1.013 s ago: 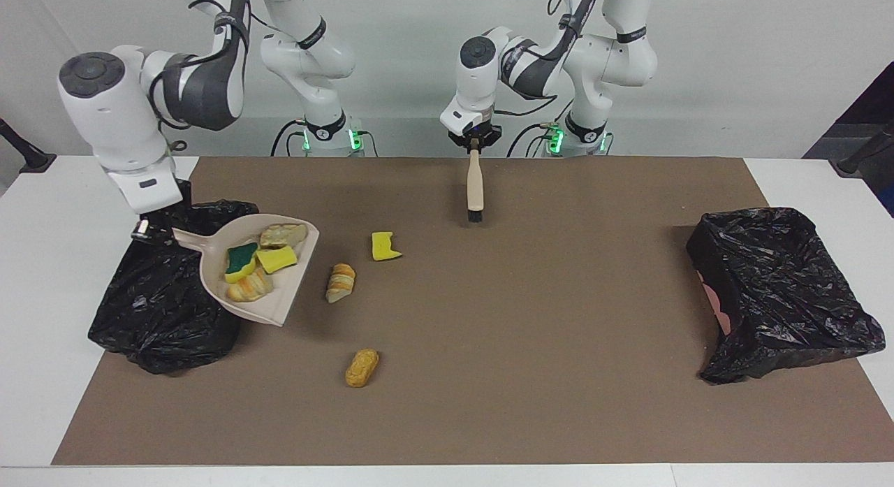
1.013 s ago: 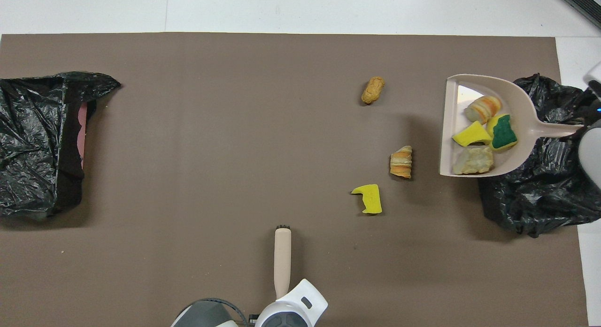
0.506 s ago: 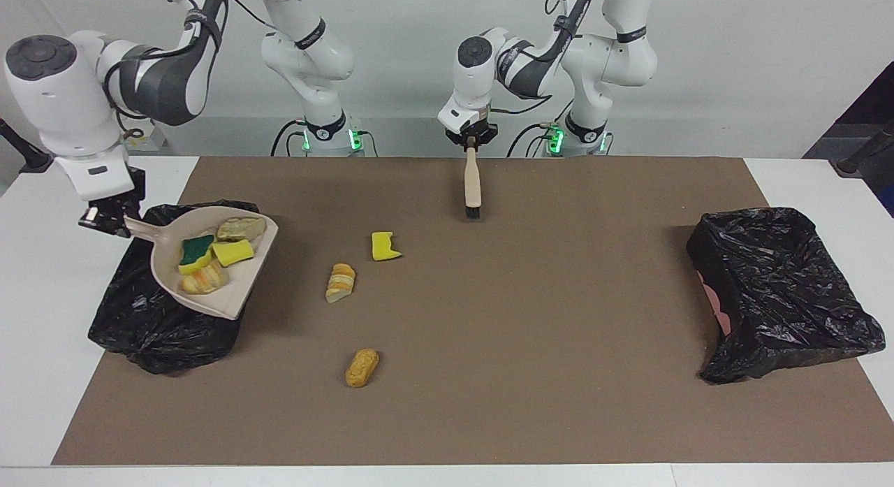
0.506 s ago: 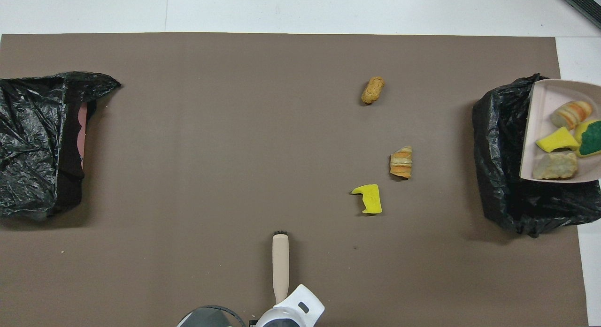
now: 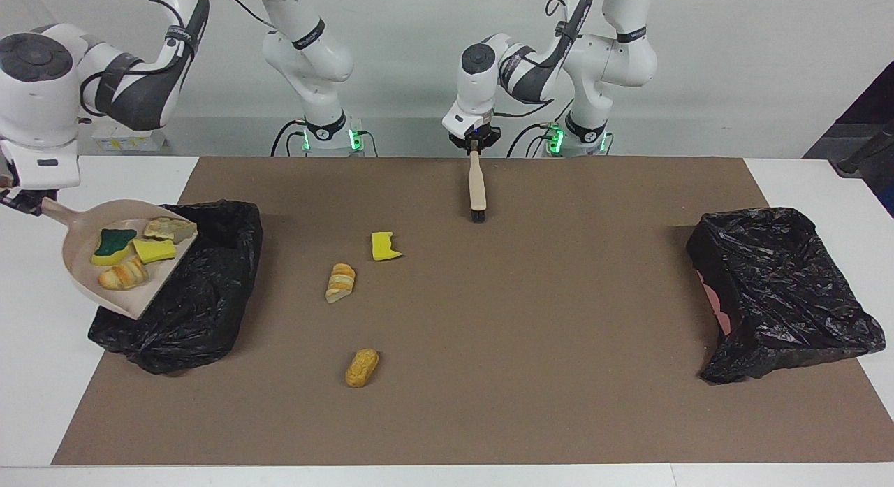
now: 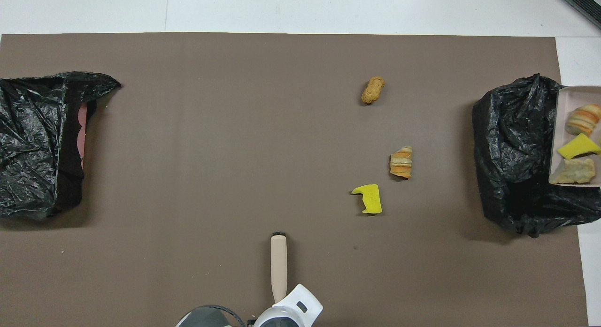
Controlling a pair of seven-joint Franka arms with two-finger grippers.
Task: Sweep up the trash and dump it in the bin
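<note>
My right gripper [image 5: 21, 202] is shut on the handle of the beige dustpan [image 5: 84, 253], which hangs tilted, its lip over the edge of the black-bagged bin [image 5: 202, 284] at the right arm's end. Several trash scraps lie in the pan, sponge chunks [image 5: 155, 250] and bread lumps [image 5: 122, 276]. Three scraps lie on the brown mat: a yellow sponge [image 5: 384, 246], a striped lump [image 5: 341, 283] and a tan lump [image 5: 362, 367]. My left gripper [image 5: 475, 146] is shut on the end of the beige brush [image 5: 476, 186], whose bristles touch the mat near the robots.
A second black-bagged bin [image 5: 775, 284] sits at the left arm's end of the mat. The brown mat [image 5: 559, 333] covers most of the white table. In the overhead view only the pan's front part [image 6: 561, 130] shows at the frame's edge.
The right arm carried the loaded dustpan from over the mat across the bin toward the table's end. The brush drew slightly toward the robots.
</note>
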